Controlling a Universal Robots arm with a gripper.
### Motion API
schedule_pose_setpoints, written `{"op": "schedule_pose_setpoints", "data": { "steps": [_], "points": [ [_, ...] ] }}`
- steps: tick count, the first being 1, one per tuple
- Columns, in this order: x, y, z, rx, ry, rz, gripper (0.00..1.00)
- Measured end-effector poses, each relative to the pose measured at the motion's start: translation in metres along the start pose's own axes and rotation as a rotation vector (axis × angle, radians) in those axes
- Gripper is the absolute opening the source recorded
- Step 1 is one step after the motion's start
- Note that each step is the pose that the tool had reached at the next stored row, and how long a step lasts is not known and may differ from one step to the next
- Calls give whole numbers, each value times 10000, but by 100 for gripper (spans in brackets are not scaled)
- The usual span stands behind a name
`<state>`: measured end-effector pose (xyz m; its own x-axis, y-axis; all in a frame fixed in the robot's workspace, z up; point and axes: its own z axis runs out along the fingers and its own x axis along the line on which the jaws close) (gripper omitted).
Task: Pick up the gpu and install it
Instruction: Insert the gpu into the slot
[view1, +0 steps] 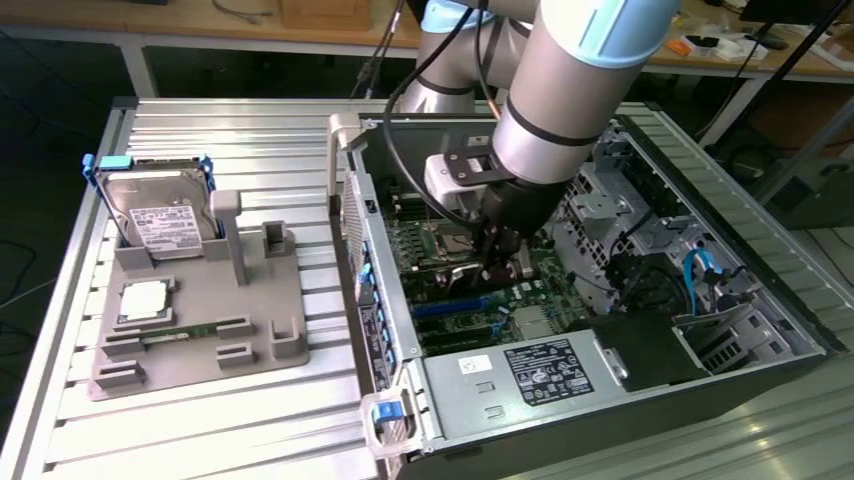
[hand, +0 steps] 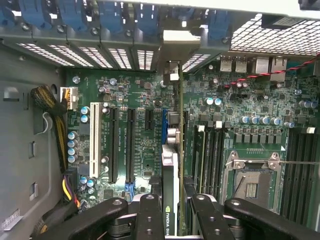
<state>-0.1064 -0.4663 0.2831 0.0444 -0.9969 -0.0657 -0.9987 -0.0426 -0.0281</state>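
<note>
My gripper (hand: 173, 216) is shut on the gpu (hand: 170, 167), a thin dark card seen edge-on with a green-lettered label between the black fingers (hand: 149, 212). The card stands upright over the green motherboard (hand: 142, 92). It lies along a blue-ended expansion slot (hand: 163, 125), and its metal bracket end (hand: 171, 70) is close to the case's rear slot openings. In the exterior view the gripper (view1: 497, 262) reaches down inside the open computer case (view1: 747, 230), low over the board (view1: 441, 290).
Black expansion slots (hand: 130, 145) and a white one (hand: 94, 135) lie beside the card. Memory slots (hand: 212, 155) and the CPU socket (hand: 252, 182) lie on its other side. Outside the case, a grey fixture (view1: 200, 350) holds a hard drive (view1: 158, 215). The power supply (view1: 534, 370) fills the case's near corner.
</note>
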Motion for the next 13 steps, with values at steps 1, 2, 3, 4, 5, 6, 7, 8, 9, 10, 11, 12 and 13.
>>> {"op": "schedule_pose_setpoints", "data": {
  "steps": [1,2,3,4,5,6,7,8,9,10,11,12,13],
  "points": [
    [6,4,0,0,0,1,27],
    [6,3,0,1,-1,2,27],
    [6,3,0,0,-1,2,27],
    [6,4,0,0,0,2,27],
    [7,0,0,-4,0,1,27],
    [7,-14,0,-29,-3,3,27],
    [7,-21,0,-40,-4,5,27],
    [7,-21,0,-41,-5,5,27],
    [7,-22,0,-40,-5,4,27],
    [7,-21,0,-40,-5,4,27],
    [7,-21,1,-41,-5,5,27],
    [7,-22,3,-36,-3,71,27],
    [8,-22,4,-30,-1,162,27]
  ]
}}
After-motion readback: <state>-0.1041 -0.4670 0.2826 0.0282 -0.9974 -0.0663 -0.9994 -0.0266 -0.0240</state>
